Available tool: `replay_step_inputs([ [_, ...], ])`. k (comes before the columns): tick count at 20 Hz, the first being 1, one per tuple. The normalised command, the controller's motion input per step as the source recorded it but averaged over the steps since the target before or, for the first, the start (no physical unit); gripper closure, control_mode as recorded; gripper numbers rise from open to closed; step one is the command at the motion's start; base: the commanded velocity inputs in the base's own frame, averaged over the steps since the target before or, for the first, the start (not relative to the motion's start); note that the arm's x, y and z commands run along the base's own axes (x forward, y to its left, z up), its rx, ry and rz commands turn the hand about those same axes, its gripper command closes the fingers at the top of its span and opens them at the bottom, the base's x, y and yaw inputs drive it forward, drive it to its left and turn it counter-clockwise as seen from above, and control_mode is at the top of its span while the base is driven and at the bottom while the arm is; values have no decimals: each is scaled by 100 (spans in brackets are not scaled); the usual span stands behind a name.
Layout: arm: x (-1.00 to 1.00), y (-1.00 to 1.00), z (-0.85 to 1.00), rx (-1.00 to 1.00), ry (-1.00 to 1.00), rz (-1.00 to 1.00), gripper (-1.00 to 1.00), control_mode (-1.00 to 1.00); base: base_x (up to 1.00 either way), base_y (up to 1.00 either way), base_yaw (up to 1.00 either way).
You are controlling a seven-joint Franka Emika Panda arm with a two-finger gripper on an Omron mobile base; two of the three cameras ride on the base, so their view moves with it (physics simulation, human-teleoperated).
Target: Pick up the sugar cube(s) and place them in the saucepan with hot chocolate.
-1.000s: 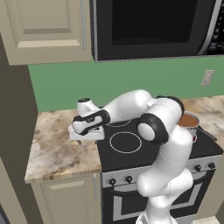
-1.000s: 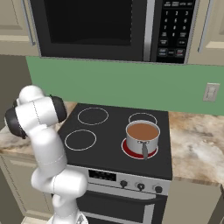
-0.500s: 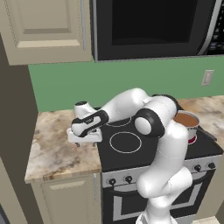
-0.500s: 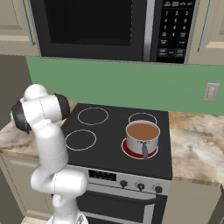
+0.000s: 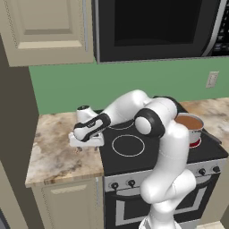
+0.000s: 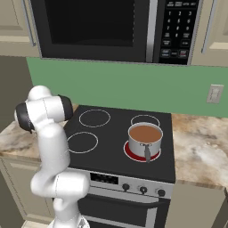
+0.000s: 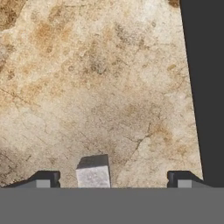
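Nothing delivered yet: my gripper (image 7: 113, 180) hangs wide open and empty low over the marbled counter (image 7: 87, 87), one sugar cube (image 7: 93, 172) between its fingertips, the saucepan (image 6: 145, 137) well apart on the stove's front right ring.

The tool (image 5: 78, 148) has sunk lower toward the counter (image 5: 53, 156).

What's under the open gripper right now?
One small pale tan sugar cube on the marbled stone counter, between the open gripper's dark fingertips, untouched. Its underside is hidden.
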Motion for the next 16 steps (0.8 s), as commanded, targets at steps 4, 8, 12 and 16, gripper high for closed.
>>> replay_step_inputs([
  [4,6,2,-13,0,0,0,-100,-100,0,0,0],
  [8,9,16,-9,0,-2,0,-100,-100,0,0,0],
  [12,16,12,-14,0,-1,0,-100,-100,0,0,0],
  [16,21,4,-11,0,0,0,-100,-100,0,0,0],
])
